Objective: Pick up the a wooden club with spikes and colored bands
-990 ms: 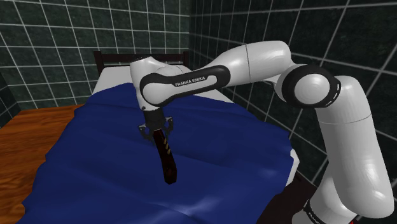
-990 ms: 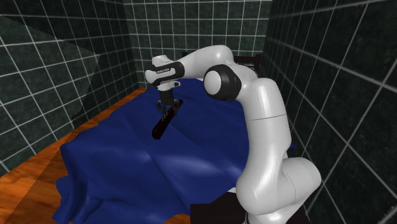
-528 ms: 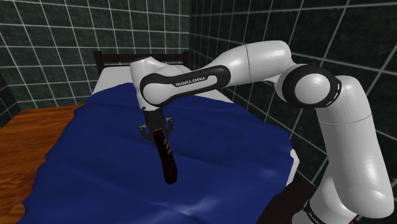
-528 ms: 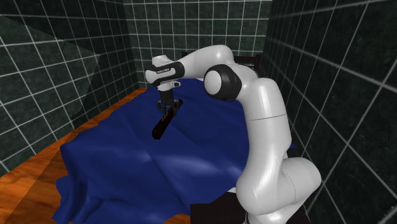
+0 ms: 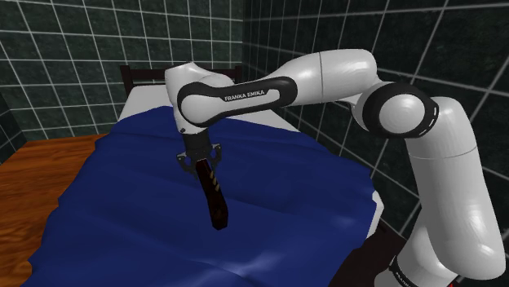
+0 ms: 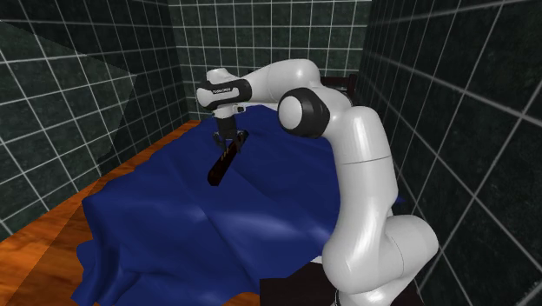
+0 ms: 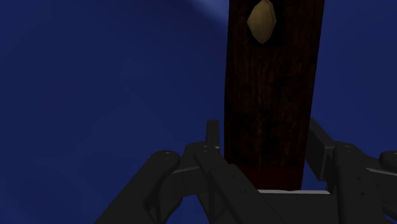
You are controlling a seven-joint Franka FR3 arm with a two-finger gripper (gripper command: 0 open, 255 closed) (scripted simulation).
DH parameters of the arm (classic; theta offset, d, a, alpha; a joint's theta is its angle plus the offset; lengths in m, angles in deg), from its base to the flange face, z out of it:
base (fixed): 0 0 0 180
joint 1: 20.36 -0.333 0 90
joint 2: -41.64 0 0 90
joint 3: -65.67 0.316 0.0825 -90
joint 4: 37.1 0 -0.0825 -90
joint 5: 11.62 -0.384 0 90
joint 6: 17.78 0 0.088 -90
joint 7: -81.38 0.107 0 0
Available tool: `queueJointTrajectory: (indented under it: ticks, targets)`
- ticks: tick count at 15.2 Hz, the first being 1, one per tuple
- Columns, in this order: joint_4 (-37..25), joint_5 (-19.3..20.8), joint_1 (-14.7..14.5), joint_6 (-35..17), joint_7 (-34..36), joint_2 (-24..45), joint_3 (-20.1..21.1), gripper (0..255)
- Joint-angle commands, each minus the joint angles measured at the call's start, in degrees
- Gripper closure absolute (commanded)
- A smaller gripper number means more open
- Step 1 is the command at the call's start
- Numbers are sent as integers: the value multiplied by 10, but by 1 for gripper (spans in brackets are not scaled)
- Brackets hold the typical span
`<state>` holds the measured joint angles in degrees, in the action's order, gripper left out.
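Gripper [image 5: 199, 160] clamps one end of the dark wooden club [image 5: 215, 204], which lies about level, long end towards the foot of the bed, over the mid of the blue-blanketed bed [image 5: 98, 212], well in from its edges; can't tell if the tip touches. Looks stiff & prob. tip-heavy, so may swing in the jaws; bare wood clear of the tan spike [image 7: 262, 22] seems the best hold.

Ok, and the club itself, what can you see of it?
The club is a long, dark brown, wood-grained shaft with pale yellowish bands near its gripped end and a tan spike on one face. The black pincer is shut on that end; it lies about level over the blue bedcover.
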<state>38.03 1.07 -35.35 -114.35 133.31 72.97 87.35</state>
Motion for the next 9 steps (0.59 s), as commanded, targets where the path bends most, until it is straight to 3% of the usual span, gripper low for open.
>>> queueJointTrajectory:
  ticks: [1,9]
  targets:
    - [-11,-1,-1,13,-1,-3,1,255]
    - [-78,-2,-9,76,-6,0,2,255]
